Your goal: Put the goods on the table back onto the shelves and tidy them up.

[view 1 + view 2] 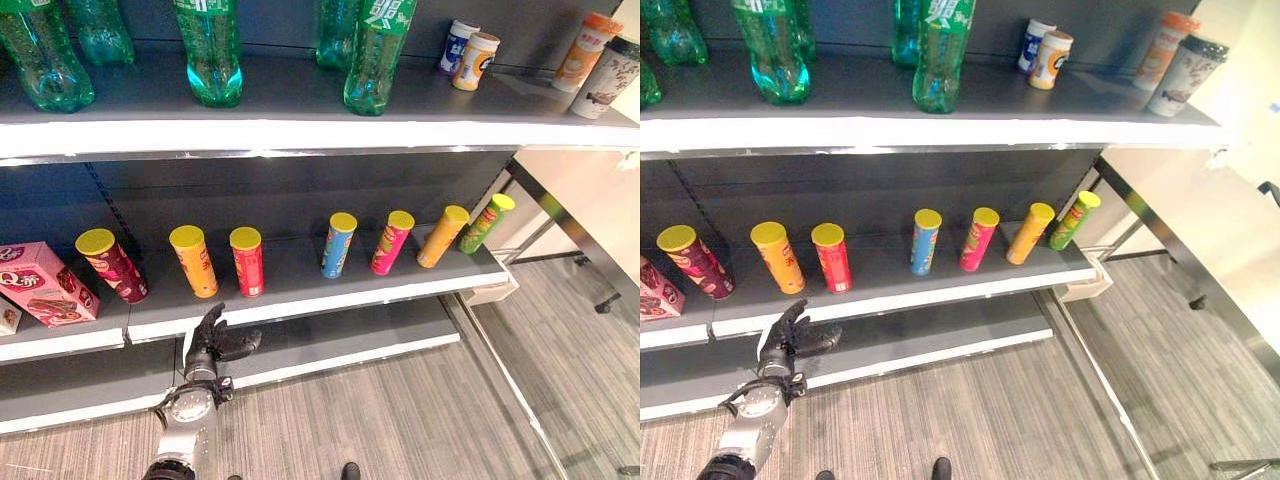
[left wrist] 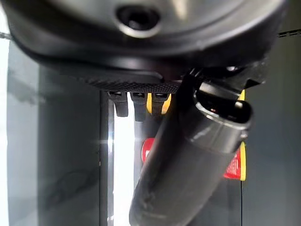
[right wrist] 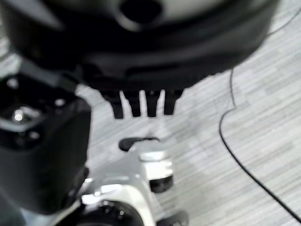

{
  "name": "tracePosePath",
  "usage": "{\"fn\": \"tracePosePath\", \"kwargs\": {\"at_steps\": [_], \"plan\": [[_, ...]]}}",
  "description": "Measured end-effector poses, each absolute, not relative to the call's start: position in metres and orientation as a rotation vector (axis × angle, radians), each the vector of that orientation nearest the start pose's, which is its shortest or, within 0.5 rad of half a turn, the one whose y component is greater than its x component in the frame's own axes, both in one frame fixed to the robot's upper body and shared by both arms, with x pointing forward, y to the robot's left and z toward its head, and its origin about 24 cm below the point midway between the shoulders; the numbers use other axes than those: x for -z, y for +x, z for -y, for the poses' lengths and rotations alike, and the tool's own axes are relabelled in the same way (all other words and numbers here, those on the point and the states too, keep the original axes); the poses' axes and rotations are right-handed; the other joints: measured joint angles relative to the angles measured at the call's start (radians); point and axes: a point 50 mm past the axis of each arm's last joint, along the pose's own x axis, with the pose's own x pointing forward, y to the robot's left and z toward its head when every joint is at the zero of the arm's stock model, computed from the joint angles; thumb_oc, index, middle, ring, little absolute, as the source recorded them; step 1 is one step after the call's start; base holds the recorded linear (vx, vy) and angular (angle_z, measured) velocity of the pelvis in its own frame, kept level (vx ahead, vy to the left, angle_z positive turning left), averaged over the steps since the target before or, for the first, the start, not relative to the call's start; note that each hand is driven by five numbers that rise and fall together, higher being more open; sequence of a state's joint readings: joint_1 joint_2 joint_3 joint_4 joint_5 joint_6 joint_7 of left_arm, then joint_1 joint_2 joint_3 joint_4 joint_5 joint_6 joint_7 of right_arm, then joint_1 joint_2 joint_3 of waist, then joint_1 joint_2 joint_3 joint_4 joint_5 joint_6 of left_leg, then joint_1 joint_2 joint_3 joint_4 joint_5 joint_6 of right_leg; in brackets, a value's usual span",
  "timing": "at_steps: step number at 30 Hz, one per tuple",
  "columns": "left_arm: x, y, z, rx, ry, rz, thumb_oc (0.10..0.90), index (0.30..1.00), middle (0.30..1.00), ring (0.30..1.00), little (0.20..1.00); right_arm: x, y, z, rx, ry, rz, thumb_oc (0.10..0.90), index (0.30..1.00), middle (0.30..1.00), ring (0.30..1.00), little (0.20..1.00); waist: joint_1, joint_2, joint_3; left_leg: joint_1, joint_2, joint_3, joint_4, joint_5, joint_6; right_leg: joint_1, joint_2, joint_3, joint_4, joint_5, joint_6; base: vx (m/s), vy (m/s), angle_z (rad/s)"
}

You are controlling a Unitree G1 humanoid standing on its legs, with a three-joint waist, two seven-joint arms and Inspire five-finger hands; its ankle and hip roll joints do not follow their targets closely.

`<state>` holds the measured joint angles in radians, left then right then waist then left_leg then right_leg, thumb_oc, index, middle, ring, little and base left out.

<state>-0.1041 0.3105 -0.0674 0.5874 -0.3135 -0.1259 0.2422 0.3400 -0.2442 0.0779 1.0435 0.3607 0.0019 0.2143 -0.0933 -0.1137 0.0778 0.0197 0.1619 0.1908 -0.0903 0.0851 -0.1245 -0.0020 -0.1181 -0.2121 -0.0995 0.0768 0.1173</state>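
The left hand [image 1: 213, 343] sits in the lower left of the left eye view, just below the front edge of the middle shelf [image 1: 300, 290], its fingers [image 2: 121, 102] straight and apart, its thumb [image 2: 188, 160] out to the side, holding nothing; in its wrist view the red can [image 1: 247, 261] and the orange can [image 1: 193, 261] show past the fingertips. Seven yellow-lidded cans stand in a row along the middle shelf: a dark red can [image 1: 112, 265] at the left, then the orange and the red, then, after a gap, a blue can [image 1: 338, 244], a pink can [image 1: 391, 241], a yellow can [image 1: 442, 236] and a green can [image 1: 486, 222] toward the right; a pink box [image 1: 42, 284] lies at the far left of that shelf. On the top shelf [image 1: 300, 130] stand green bottles [image 1: 212, 50] across the upper left and centre, with cups [image 1: 470, 55] at the upper right. The right hand [image 3: 141, 101] shows in its own wrist view above the striped floor [image 1: 420, 420], fingers straight and empty.
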Motion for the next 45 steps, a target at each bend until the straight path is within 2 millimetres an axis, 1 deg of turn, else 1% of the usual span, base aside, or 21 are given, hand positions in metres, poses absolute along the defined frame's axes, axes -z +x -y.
{"fn": "tracePosePath", "kwargs": {"at_steps": [1, 3, 7, 12, 14, 17, 18, 21, 24, 26, 29, 30, 32, 33, 35, 37, 39, 45], "plan": [[0.038, 0.247, -0.241, -0.342, 0.076, -0.347, 0.8, 0.9, 0.9, 0.9, 0.9, 0.163, -0.01, 0.228, 0.162, 0.215, -1.316, 0.8, 0.9, 0.9, 0.9, 0.9, -0.007, -0.001, 0.002, -0.001, 0.001, 0.004, 0.0, -0.001, 0.0, -0.003, 0.0, 0.002, 0.0, 0.0, 0.0, 0.05, -0.039, -0.06], [0.036, 0.251, -0.244, -0.368, 0.085, -0.345, 0.8, 0.9, 0.9, 0.9, 0.9, 0.163, -0.008, 0.226, 0.146, 0.208, -1.312, 0.8, 0.9, 0.9, 0.9, 0.9, -0.007, -0.002, 0.003, -0.005, 0.003, 0.012, 0.0, -0.001, -0.001, -0.01, 0.002, 0.012, 0.0, 0.003, -0.003, 0.03, -0.034, -0.14], [0.036, 0.252, -0.244, -0.364, 0.098, -0.349, 0.8, 0.9, 0.9, 0.9, 0.9, 0.163, -0.009, 0.224, 0.133, 0.205, -1.319, 0.8, 0.9, 0.9, 0.9, 0.9, -0.008, -0.012, 0.008, -0.004, 0.01, 0.018, 0.001, -0.002, -0.002, -0.014, 0.011, 0.02, 0.0, 0.01, -0.014, 0.01, -0.015, -0.08], [0.038, 0.255, -0.259, -0.395, 0.143, -0.38, 0.8, 0.9, 0.9, 0.9, 0.9, 0.162, 0.001, 0.223, 0.117, 0.202, -1.279, 0.8, 0.9, 0.9, 0.9, 0.9, -0.027, -0.019, 0.014, -0.01, 0.012, 0.023, 0.0, -0.003, -0.004, -0.023, 0.013, 0.023, 0.0, 0.008, -0.011, 0.0, -0.007, -0.01], [0.036, 0.257, -0.262, -0.406, 0.151, -0.379, 0.8, 0.9, 0.9, 0.9, 0.9, 0.162, 0.001, 0.222, 0.114, 0.202, -1.279, 0.8, 0.9, 0.9, 0.9, 0.9, -0.031, -0.022, 0.016, -0.011, 0.012, 0.024, 0.0, -0.003, -0.004, -0.027, 0.013, 0.025, 0.0, 0.007, -0.01, 0.0, -0.015, -0.01], [0.03, 0.263, -0.265, -0.417, 0.162, -0.357, 0.8, 0.9, 0.9, 0.9, 0.9, 0.162, 0.002, 0.221, 0.106, 0.199, -1.275, 0.8, 0.9, 0.9, 0.9, 0.9, -0.031, -0.027, 0.019, -0.019, 0.013, 0.025, 0.0, -0.002, -0.004, -0.036, 0.014, 0.026, 0.0, 0.007, -0.01, 0.0, 0.0, 0.0], [0.022, 0.27, -0.267, -0.423, 0.169, -0.332, 0.8, 0.9, 0.9, 0.9, 0.9, 0.162, 0.002, 0.22, 0.101, 0.2, -1.276, 0.8, 0.9, 0.9, 0.9, 0.9, -0.032, -0.033, 0.02, -0.028, 0.013, 0.025, 0.001, -0.001, -0.005, -0.043, 0.014, 0.027, 0.0, 0.012, -0.016, 0.0, 0.0, 0.0], [0.016, 0.275, -0.27, -0.43, 0.18, -0.312, 0.8, 0.9, 0.9, 0.9, 0.9, 0.163, 0.002, 0.22, 0.096, 0.198, -1.275, 0.8, 0.9, 0.9, 0.9, 0.9, -0.04, -0.04, 0.022, -0.03, 0.014, 0.027, 0.001, -0.001, -0.005, -0.046, 0.016, 0.028, 0.0, 0.013, -0.017, 0.0, 0.0, 0.0], [0.002, 0.286, -0.274, -0.429, 0.21, -0.27, 0.8, 0.9, 0.9, 0.9, 0.9, 0.163, 0.006, 0.218, 0.081, 0.197, -1.268, 0.8, 0.9, 0.9, 0.9, 0.9, -0.042, -0.053, 0.031, -0.037, 0.015, 0.03, 0.001, -0.001, -0.006, -0.056, 0.016, 0.03, 0.0, 0.013, -0.018, -0.01, -0.002, -0.01], [-0.003, 0.291, -0.273, -0.414, 0.23, -0.255, 0.8, 0.9, 0.9, 0.9, 0.9, 0.163, 0.006, 0.217, 0.083, 0.201, -1.267, 0.8, 0.9, 0.9, 0.9, 0.9, -0.043, -0.056, 0.032, -0.042, 0.015, 0.033, 0.001, -0.001, -0.006, -0.063, 0.016, 0.032, 0.0, 0.014, -0.018, -0.02, -0.013, -0.04], [-0.01, 0.297, -0.276, -0.417, 0.25, -0.239, 0.8, 0.9, 0.9, 0.9, 0.9, 0.163, 0.009, 0.217, 0.081, 0.201, -1.257, 0.8, 0.9, 0.9, 0.9, 0.9, -0.05, -0.058, 0.034, -0.051, 0.015, 0.035, 0.001, -0.001, -0.006, -0.075, 0.017, 0.035, 0.0, 0.014, -0.018, -0.01, 0.001, -0.04], [-0.012, 0.299, -0.277, -0.421, 0.259, -0.232, 0.8, 0.9, 0.9, 0.9, 0.9, 0.162, 0.015, 0.216, 0.074, 0.197, -1.238, 0.8, 0.9, 0.9, 0.9, 0.9, -0.05, -0.056, 0.036, -0.06, 0.015, 0.036, 0.001, -0.001, -0.006, -0.082, 0.017, 0.036, 0.001, 0.016, -0.018, 0.0, 0.002, -0.04], [-0.01, 0.299, -0.272, -0.416, 0.262, -0.221, 0.8, 0.9, 0.9, 0.9, 0.9, 0.159, 0.024, 0.212, 0.067, 0.202, -1.188, 0.8, 0.9, 0.9, 0.9, 0.9, -0.054, -0.051, 0.051, -0.063, 0.015, 0.037, 0.001, -0.001, -0.006, -0.087, 0.017, 0.04, 0.0, 0.02, -0.019, -0.01, -0.005, -0.05], [-0.01, 0.3, -0.273, -0.415, 0.27, -0.229, 0.8, 0.9, 0.9, 0.9, 0.9, 0.159, 0.027, 0.209, 0.064, 0.216, -1.165, 0.8, 0.9, 0.9, 0.9, 0.9, -0.061, -0.054, 0.062, -0.064, 0.016, 0.042, 0.001, 0.0, -0.007, -0.092, 0.02, 0.045, 0.0, 0.022, -0.022, -0.01, -0.002, -0.1], [-0.01, 0.301, -0.278, -0.421, 0.3, -0.246, 0.8, 0.9, 0.9, 0.9, 0.9, 0.159, 0.027, 0.209, 0.065, 0.216, -1.165, 0.8, 0.9, 0.9, 0.9, 0.9, -0.063, -0.057, 0.065, -0.067, 0.018, 0.047, 0.001, 0.0, -0.007, -0.098, 0.023, 0.051, 0.007, 0.025, -0.024, 0.0, -0.004, -0.1], [-0.022, 0.308, -0.285, -0.431, 0.328, -0.215, 0.8, 0.9, 0.9, 0.9, 0.9, 0.159, 0.026, 0.209, 0.065, 0.213, -1.169, 0.8, 0.9, 0.9, 0.9, 0.9, -0.069, -0.065, 0.081, -0.068, 0.022, 0.047, 0.001, 0.001, -0.009, -0.099, 0.025, 0.05, 0.007, 0.025, -0.024, 0.0, 0.0, 0.0], [-0.03, 0.314, -0.284, -0.437, 0.328, -0.189, 0.8, 0.9, 0.9, 0.9, 0.9, 0.16, 0.025, 0.209, 0.063, 0.209, -1.173, 0.8, 0.9, 0.9, 0.9, 0.9, -0.08, -0.069, 0.088, -0.07, 0.022, 0.047, 0.001, 0.002, -0.01, -0.1, 0.025, 0.05, 0.007, 0.025, -0.024, 0.0, 0.0, 0.0], [-0.032, 0.315, -0.284, -0.434, 0.333, -0.184, 0.8, 0.9, 0.9, 0.9, 0.9, 0.159, 0.027, 0.208, 0.059, 0.208, -1.166, 0.8, 0.9, 0.9, 0.9, 0.9, -0.089, -0.07, 0.088, -0.07, 0.024, 0.048, 0.001, 0.002, -0.01, -0.102, 0.027, 0.051, 0.007, 0.025, -0.024, 0.0, 0.0, 0.0]]}}
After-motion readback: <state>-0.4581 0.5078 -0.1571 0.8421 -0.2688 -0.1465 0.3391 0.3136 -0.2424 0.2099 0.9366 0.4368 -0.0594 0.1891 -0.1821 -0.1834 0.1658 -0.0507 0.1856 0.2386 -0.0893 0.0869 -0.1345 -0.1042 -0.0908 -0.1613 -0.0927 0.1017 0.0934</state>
